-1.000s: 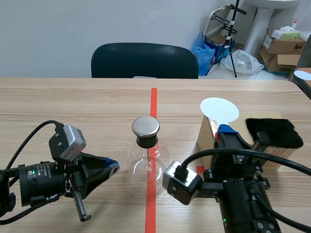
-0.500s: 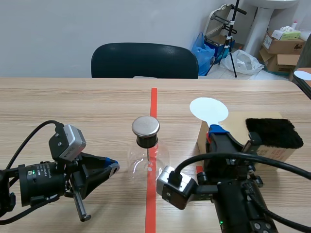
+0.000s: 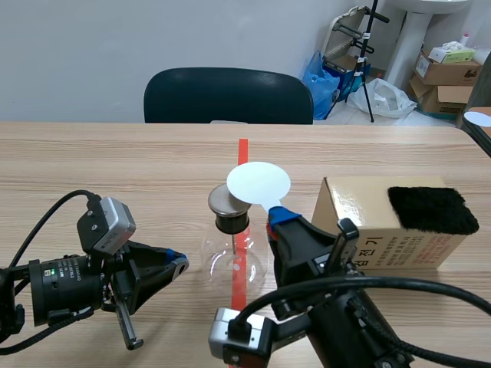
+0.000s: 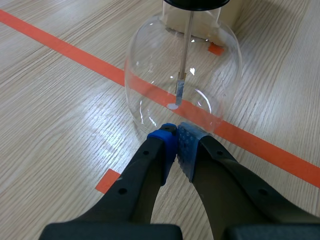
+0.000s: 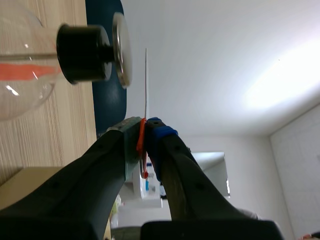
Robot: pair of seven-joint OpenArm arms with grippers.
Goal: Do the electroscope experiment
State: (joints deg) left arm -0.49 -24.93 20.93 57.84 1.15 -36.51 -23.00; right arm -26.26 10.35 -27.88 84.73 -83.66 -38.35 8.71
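Box [image 3: 360, 208] beside flask [image 3: 230, 259]; chair [image 3: 228, 96] beyond; disc [image 3: 258, 182] gripped nearby.

The left arm [image 3: 57, 287] lies low and level, and the left gripper [image 3: 176, 263] points toward the middle with its fingertips pressed together on nothing. The right arm [image 3: 349, 326] comes up past the middle. The right gripper [image 3: 279, 216] points about level, its fingers clamped on the stem of a white disc [image 3: 258, 182].
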